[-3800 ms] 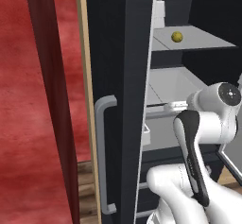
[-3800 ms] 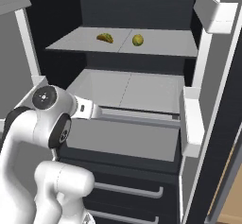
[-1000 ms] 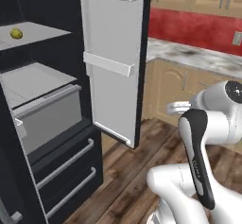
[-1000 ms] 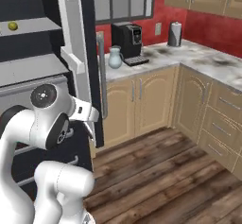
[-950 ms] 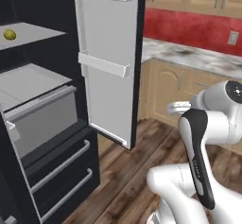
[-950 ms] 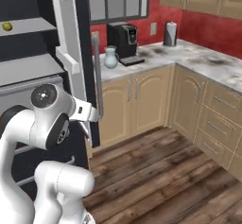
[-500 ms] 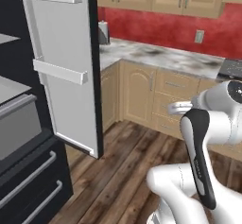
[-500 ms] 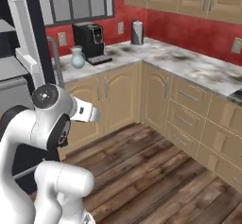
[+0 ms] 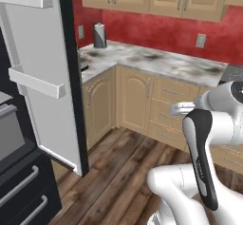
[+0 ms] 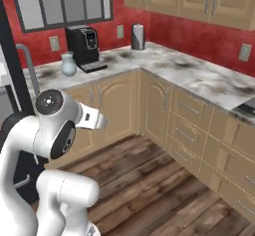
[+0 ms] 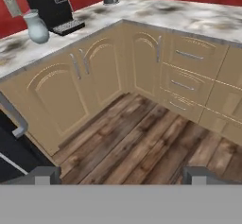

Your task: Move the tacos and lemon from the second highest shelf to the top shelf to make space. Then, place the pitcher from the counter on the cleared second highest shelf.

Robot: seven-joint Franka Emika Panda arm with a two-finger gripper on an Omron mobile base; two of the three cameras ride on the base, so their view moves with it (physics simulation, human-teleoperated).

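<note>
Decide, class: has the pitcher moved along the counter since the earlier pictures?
No. The pitcher stands just left of the black coffee machine on the counter, as before. Its shift across the picture comes from the base turning.

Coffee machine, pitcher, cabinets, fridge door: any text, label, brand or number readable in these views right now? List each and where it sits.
None can be read.
Coffee machine: a small lighter panel on its front, too blurred to show any characters.
Pitcher: plain, no label.
Cabinet doors and fridge door: no markings.
Wall outlets: blank plates.
Steel canister: no print visible.
</note>
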